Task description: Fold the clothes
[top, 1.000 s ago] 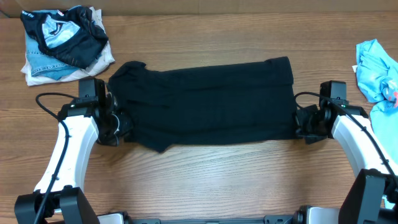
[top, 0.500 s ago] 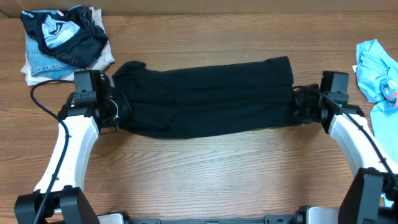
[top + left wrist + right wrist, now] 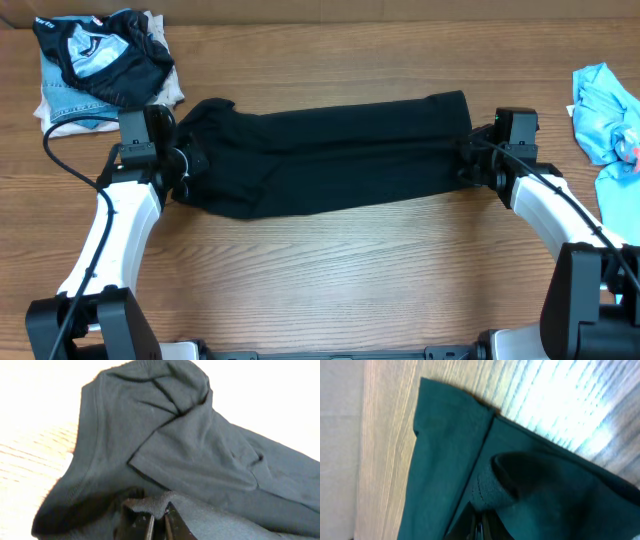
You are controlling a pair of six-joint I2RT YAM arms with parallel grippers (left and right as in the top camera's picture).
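Observation:
The black T-shirt (image 3: 330, 150) lies across the middle of the table as a long band, doubled over on itself lengthwise. My left gripper (image 3: 186, 165) is shut on its left end near the sleeve. In the left wrist view a fold of the dark fabric (image 3: 190, 445) is pinched in the left gripper (image 3: 158, 522). My right gripper (image 3: 468, 162) is shut on the shirt's right end. The right wrist view shows a stitched hem of the shirt (image 3: 445, 460) caught in the right gripper (image 3: 481, 527). The neck label is hidden.
A pile of clothes (image 3: 100, 65), black-and-pale-blue patterned over denim and white, sits at the back left corner. A light blue garment (image 3: 605, 110) lies at the right edge. Bare wooden table (image 3: 330, 280) stretches in front of the shirt.
Both grippers have moved away from the table's front, carrying the shirt's near edge over towards its far edge. The black band is now narrower.

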